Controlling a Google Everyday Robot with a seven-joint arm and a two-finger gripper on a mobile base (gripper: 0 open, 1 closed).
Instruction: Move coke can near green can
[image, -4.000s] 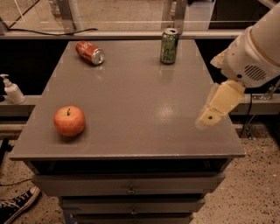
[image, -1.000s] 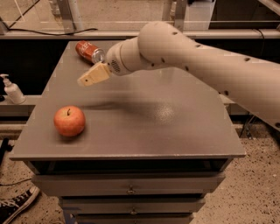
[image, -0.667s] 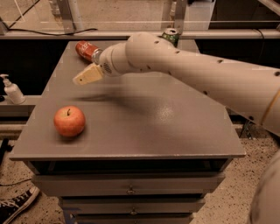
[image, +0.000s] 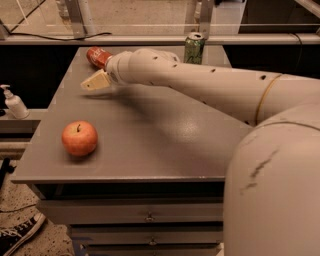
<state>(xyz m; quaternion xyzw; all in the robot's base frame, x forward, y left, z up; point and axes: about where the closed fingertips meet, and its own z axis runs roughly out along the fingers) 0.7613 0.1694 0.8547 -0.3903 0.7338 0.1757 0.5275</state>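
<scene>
— Checking your end effector (image: 95, 80): where does it sit?
— Low over the table (image: 165, 145), far-left part, just in front of the coke can (image: 97, 56). Clenched or released, you cannot tell from this angle.
— And the cans?
— Coke can lies on its side near the far-left corner, partly behind your arm (image: 200, 82). Green can (image: 194, 47) stands upright at the far edge, well apart to the right. Apple (image: 79, 138) near the front-left.
</scene>
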